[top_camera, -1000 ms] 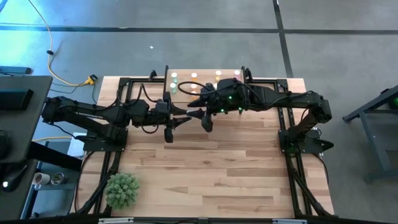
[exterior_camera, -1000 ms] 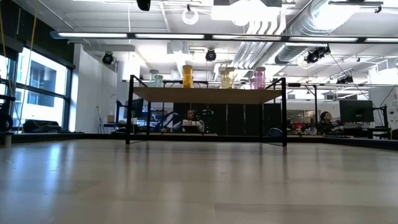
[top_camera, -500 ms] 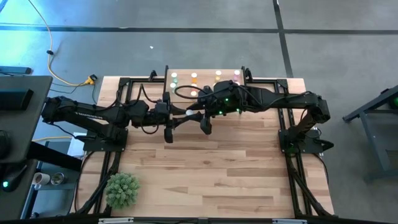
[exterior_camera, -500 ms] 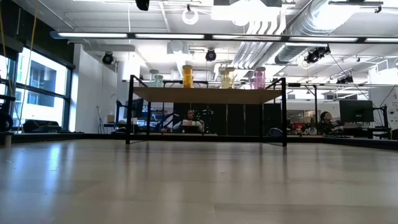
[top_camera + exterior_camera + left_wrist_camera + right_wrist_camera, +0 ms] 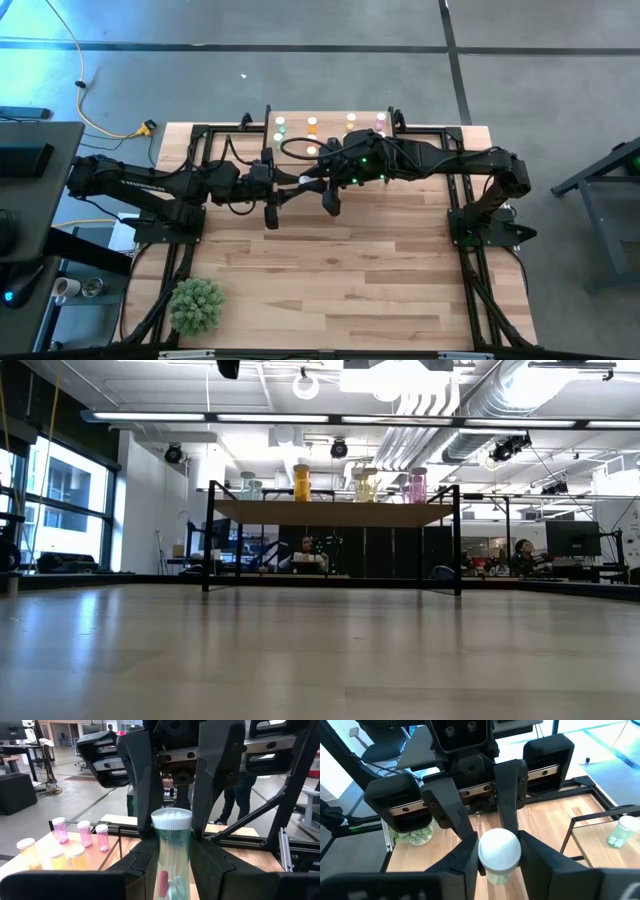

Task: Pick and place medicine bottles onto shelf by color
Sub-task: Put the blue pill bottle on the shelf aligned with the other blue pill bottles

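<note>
Light-wood counter [image 5: 340, 270] is bare across its middle, and both arms meet above its far half, just in front of the shelf.

Left claw [image 5: 171, 860] is clamped on the body of a translucent green medicine bottle [image 5: 172, 837] with a white cap, holding it upright in the air. Right claw [image 5: 500, 847] faces it from the other side, its fingers [image 5: 462, 851] pressed against the cap on both sides. The bottle is therefore held by both arms at once, off the counter and not yet on the shelf.

The main risk, as I judge it, is in the handover. If the left lets go before the right holds firmly, the smooth round cap could slip and the bottle drop. If both pull while clamped, it could twist or tip.

Beyond them stands the low light-wood shelf on black legs [image 5: 335, 513], carrying green [image 5: 248, 487], orange [image 5: 301, 482], yellow [image 5: 365, 485] and pink bottles [image 5: 417, 484] in separate groups. Those standing bottles crowd the landing spot and could be knocked over. A small green artificial plant [image 5: 196, 305] sits well apart at the near left corner.
</note>
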You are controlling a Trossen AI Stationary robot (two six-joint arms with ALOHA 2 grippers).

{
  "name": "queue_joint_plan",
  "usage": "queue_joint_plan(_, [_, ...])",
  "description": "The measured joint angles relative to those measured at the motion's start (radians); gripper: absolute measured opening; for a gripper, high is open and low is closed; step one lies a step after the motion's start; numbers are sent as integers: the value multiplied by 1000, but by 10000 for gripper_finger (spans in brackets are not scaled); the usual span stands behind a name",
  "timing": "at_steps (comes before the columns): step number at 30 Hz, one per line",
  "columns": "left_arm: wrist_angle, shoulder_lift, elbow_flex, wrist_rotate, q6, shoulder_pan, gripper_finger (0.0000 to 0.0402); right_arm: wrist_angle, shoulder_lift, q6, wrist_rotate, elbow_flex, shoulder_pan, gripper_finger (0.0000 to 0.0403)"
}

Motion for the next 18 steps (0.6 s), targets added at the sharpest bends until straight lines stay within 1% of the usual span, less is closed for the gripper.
queue_joint_plan(3, [-2,0,0,0,-1,0,90,-1,0,0,0,0,0,95])
queue_joint_plan(10, [-3,0,0,0,-12,0,92,1,0,0,-1,0,0,102])
queue_joint_plan(13, [-25,-1,2,0,-15,0,107,0,0,1,-2,-1,0,100])
queue_joint_plan(18, [-80,-2,3,-8,-59,0,152,-3,3,1,-10,-4,0,100])
